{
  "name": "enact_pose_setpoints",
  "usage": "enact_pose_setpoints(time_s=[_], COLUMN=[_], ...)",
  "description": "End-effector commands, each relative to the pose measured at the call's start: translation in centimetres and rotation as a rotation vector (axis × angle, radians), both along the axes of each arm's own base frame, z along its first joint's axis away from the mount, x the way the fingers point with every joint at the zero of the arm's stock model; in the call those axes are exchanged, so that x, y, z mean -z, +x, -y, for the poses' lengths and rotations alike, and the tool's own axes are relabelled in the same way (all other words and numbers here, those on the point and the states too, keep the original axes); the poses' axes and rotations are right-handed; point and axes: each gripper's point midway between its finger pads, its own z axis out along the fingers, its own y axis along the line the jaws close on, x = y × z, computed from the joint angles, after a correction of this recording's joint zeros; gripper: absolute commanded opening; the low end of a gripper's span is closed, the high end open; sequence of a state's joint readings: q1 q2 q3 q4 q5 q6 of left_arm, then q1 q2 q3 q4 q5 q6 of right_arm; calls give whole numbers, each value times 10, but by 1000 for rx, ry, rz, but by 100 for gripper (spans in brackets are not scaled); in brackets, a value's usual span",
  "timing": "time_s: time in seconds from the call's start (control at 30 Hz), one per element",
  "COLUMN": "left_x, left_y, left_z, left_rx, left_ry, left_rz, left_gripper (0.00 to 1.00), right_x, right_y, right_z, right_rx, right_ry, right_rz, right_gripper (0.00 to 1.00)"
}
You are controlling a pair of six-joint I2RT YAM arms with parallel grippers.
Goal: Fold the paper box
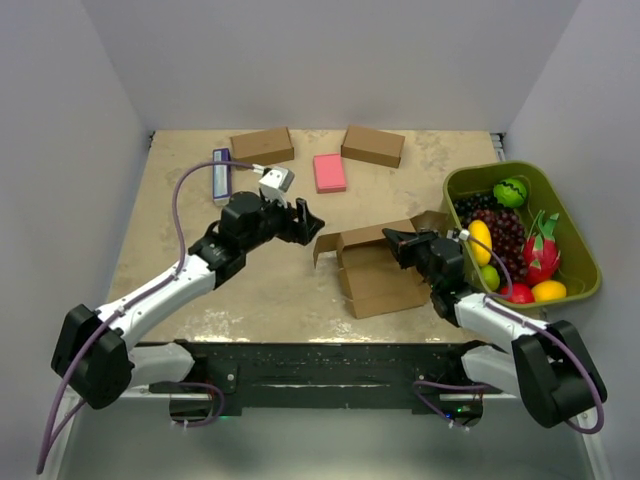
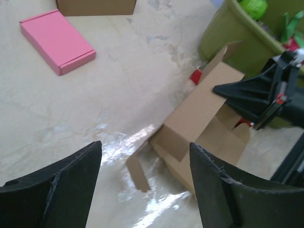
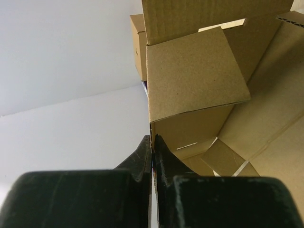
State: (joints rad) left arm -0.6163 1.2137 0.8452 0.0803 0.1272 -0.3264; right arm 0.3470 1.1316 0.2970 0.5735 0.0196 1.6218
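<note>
Beige tabletop [image 1: 290, 290] enclosed by white walls. The left gripper [image 1: 308, 220] stands spread wide and empty, just left of the paper box [image 1: 378, 280]. The right gripper [image 1: 392, 240] is clenched on an upright flap's edge. The box lies centre-right, near the green basket [image 1: 575, 292], with bare surface on its left.

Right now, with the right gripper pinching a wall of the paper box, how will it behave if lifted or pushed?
Probably light: the paper box is thin single-sheet cardboard. Likely floppy at the creases, since flaps stand at loose angles; lifting by the wall the right gripper pinches may bend it. Pushed, it would probably slide on the glossy table.
</note>
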Motion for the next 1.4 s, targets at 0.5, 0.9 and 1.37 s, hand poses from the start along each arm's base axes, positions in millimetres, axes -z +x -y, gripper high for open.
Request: enact_pose_setpoints(time_s=[0.5,0.9,1.37], left_x=[27,52,61], left_y=[-18,-30,-18], left_z=[101,98,117], left_rx=[162,131,151], left_ry=[-391,-372,-419], left_rz=[-389,-433,-465], left_gripper=[75,74,71], right_x=[18,19,15], right_y=[-7,-8,-10], right_z=[17,17,18], right_rx=[75,70,72], right_ry=[-55,-56,-60], right_rz=[-33,-34,-22], right_gripper=[0,0,0])
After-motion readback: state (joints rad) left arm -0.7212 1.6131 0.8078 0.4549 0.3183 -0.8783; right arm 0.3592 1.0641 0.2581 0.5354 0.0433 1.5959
